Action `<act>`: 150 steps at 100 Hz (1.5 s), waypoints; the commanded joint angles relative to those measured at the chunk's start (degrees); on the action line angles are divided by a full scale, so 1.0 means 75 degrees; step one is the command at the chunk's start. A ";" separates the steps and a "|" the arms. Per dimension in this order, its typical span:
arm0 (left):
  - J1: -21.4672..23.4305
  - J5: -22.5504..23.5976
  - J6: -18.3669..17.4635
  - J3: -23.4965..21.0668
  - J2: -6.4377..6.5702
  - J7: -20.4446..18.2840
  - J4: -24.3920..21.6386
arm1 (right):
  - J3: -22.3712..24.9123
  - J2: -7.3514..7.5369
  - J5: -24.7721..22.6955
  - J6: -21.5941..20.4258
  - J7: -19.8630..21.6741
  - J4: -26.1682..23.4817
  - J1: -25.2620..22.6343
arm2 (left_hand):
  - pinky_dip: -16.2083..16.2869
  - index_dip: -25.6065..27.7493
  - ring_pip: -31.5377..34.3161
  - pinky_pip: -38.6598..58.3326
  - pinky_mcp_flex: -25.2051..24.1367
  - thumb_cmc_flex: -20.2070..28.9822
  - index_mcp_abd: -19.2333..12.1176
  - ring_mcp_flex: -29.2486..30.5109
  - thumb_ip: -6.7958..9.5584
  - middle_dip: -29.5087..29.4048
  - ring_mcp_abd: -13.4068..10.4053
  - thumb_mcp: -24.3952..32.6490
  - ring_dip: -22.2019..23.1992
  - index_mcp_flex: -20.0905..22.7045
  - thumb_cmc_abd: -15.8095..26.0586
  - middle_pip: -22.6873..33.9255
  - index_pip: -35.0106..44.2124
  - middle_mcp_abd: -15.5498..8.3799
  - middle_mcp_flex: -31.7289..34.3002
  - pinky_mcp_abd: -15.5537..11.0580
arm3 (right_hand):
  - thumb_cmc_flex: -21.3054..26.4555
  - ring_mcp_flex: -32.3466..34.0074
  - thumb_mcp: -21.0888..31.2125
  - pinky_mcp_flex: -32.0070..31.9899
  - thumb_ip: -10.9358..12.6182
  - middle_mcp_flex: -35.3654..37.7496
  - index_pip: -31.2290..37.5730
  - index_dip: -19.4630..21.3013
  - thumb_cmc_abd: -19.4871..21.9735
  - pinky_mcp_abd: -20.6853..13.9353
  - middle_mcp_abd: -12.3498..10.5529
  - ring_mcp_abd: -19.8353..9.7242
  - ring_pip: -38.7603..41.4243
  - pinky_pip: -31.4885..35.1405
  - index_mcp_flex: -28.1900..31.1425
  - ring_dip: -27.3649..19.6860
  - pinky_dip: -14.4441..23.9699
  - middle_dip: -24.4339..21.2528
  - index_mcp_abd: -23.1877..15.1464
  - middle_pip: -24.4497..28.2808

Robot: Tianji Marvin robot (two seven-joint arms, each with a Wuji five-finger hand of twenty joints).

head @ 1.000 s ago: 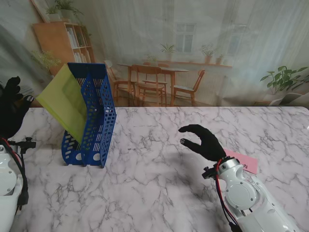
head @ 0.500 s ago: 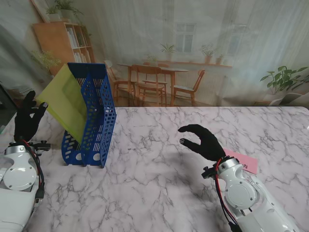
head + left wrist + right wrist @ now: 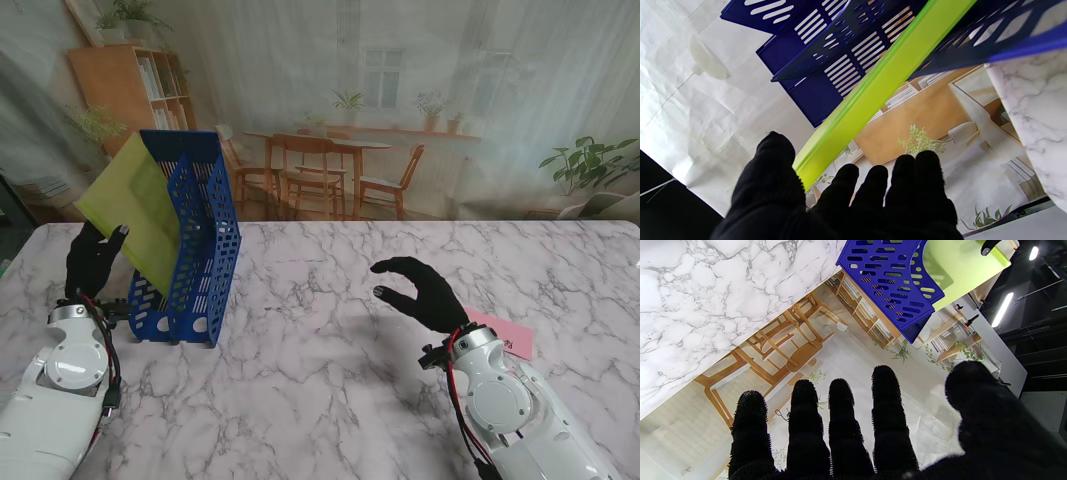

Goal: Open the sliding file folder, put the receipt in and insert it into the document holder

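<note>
While the right hand (image 3: 425,293) hangs with fingers spread, holding nothing, at centre-right of the stand frame, the left hand (image 3: 92,262) has travelled from the far left edge inward to the mid-left, and now sits just beside the folder. Its fingers are apart and hold nothing; the left wrist view shows the thumb and fingers (image 3: 870,186) on either side of the folder's edge, contact not confirmed. The sliding file folder (image 3: 135,208), yellow-green, stands tilted in the blue document holder (image 3: 200,240) at upper left, projecting out of its left side. The pink receipt (image 3: 505,335) lies on the marble table (image 3: 320,380) at lower right, partly behind the right wrist. Judgement: the approach indicates the left hand is about to take the folder; the receipt is not yet inserted.
</note>
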 commanded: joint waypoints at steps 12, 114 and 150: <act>-0.0022 -0.0196 0.0245 0.0214 -0.0099 -0.0152 0.0065 | 0.0004 -0.0008 -0.0008 0.0039 0.0013 -0.0028 -0.0046 | 0.0139 0.0070 0.0205 0.0295 0.0078 0.0154 0.0053 0.0178 0.0058 0.0127 0.0250 -0.0066 0.0068 0.0104 -0.0085 0.0105 0.0016 0.0000 0.0191 -0.0380 | -0.0378 0.0078 -0.0094 -0.0134 -0.0143 0.0015 -0.0108 -0.0010 0.0028 -0.0147 -0.0019 0.0016 0.0046 0.0111 0.0039 -0.0038 -0.0058 0.0039 -0.0152 0.0025; -0.0170 -0.0341 0.0718 0.0760 -0.0189 0.0039 -0.0124 | 0.0008 -0.0018 0.0044 0.0143 0.0009 -0.0094 -0.0083 | 0.0196 0.0048 0.0278 0.0453 0.0228 0.1446 -0.0233 0.0374 0.0056 0.0168 0.0066 0.0002 0.0044 0.0184 0.0571 0.0140 0.0118 -0.0168 0.0417 -0.0441 | -0.0363 0.0101 -0.0117 -0.0135 -0.0139 0.0080 -0.0116 -0.0006 0.0074 -0.0135 -0.0007 0.0040 0.0067 0.0110 0.0056 -0.0025 -0.0052 0.0043 -0.0150 0.0041; -0.0351 -0.0550 0.0555 0.0805 -0.0364 0.0591 0.0128 | 0.0005 -0.0018 0.0067 0.0159 0.0026 -0.0100 -0.0080 | 0.0474 0.0790 0.0842 0.1210 0.1057 0.2567 -0.0573 0.1546 -0.0056 0.0467 0.0003 0.1070 0.0151 0.1153 0.0223 0.0910 0.1225 -0.0448 0.1580 -0.0360 | -0.0365 0.0115 -0.0127 -0.0132 -0.0138 0.0123 -0.0116 -0.0006 0.0112 -0.0135 0.0001 0.0043 0.0069 0.0107 0.0070 -0.0023 -0.0054 0.0045 -0.0146 0.0045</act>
